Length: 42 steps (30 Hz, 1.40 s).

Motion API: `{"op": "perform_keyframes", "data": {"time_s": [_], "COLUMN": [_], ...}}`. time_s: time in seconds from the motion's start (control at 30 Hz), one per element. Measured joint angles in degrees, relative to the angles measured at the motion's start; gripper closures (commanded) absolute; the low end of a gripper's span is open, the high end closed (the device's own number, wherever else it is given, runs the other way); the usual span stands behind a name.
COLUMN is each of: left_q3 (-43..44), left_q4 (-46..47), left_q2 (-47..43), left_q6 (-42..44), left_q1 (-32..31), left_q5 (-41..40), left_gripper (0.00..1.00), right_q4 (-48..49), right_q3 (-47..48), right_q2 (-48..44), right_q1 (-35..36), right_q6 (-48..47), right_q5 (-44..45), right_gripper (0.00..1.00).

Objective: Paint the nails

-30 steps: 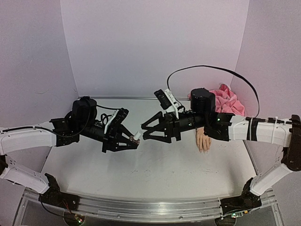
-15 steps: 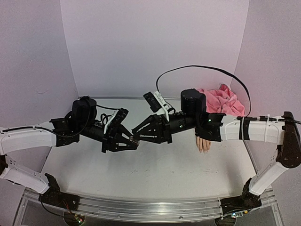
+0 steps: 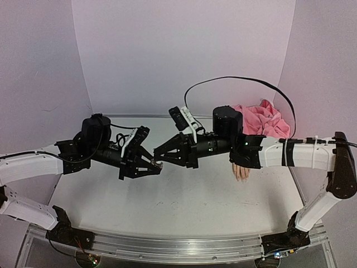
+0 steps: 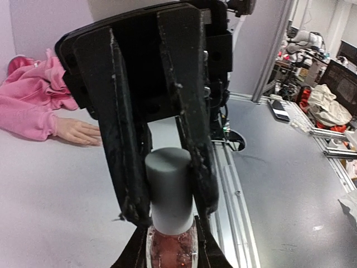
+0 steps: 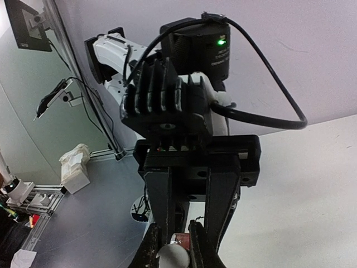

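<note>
Note left pincer [image 4: 170, 255] clamped on slick glass bottle [image 4: 169, 241], right pincer [image 5: 174, 250] clamped on cap [image 4: 169, 190]. Grip cap mid-height; expect light, slippery. Find nails [image 3: 242, 177] on hand [image 3: 240, 168], far right on desk [image 3: 167, 207]: tiny, probably rigid; touch lightly, never grip.

From overhead I had soft, even light with a lilac cast on the walls. The arms threw only pale, diffuse shadows on the tabletop [image 3: 184, 201], and straight lines bowed slightly near the frame edges. In the left wrist feed the right gripper [image 4: 170, 212] read as a dark mass with little detail, the bottle cap [image 4: 169, 184] looked slightly soft, and the polish bottle [image 4: 170, 248] showed small glints. The right wrist feed blurred at its bottom edge.
</note>
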Motion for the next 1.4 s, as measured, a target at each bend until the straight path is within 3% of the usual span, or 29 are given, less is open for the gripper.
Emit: {"op": "perform_keyframes", "data": {"time_s": [0.2,0.37,0.5,0.63,0.83,1.0,1.2,1.4], "left_q3": [-3.1,-5.6,-6.5,-6.5,-6.5,-6.3,-5.5,-3.4], "left_q4": [-1.1,-2.8,-5.7,-6.3,-3.0,1.7,5.2,6.1], "left_q2": [-3.9,-5.1,-5.7,-5.7,-5.7,-5.7,-5.1,-1.6], "left_q6": [-0.1,0.8,1.3,1.9,2.6,2.8,2.8,1.2], "left_q1": [2.3,4.0,4.1,3.9,3.1,2.7,2.8,2.8], "left_q5": [-14.6,-30.4,-35.9,-37.0,-36.8,-34.4,-29.6,-13.9], "left_gripper": [1.00,1.00,1.00,1.00,1.00,1.00,1.00,1.00], "right_q4": [-0.5,-5.4,-11.1,-14.6,-16.3,-17.1,-16.0,-12.0], "right_q3": [4.3,13.9,21.7,24.9,23.6,17.8,8.0,-0.9], "right_q2": [5.5,14.2,20.3,22.1,19.4,11.8,1.4,-4.4], "right_q1": [1.4,7.9,14.2,15.8,15.3,11.4,4.6,-0.2], "right_q6": [2.2,9.9,16.5,19.3,19.7,17.0,13.3,7.8], "right_q5": [15.2,44.4,65.5,72.0,69.0,57.6,39.5,21.7], "right_gripper": [1.00,1.00,1.00,0.99,0.40,0.11,0.07,0.15]}}
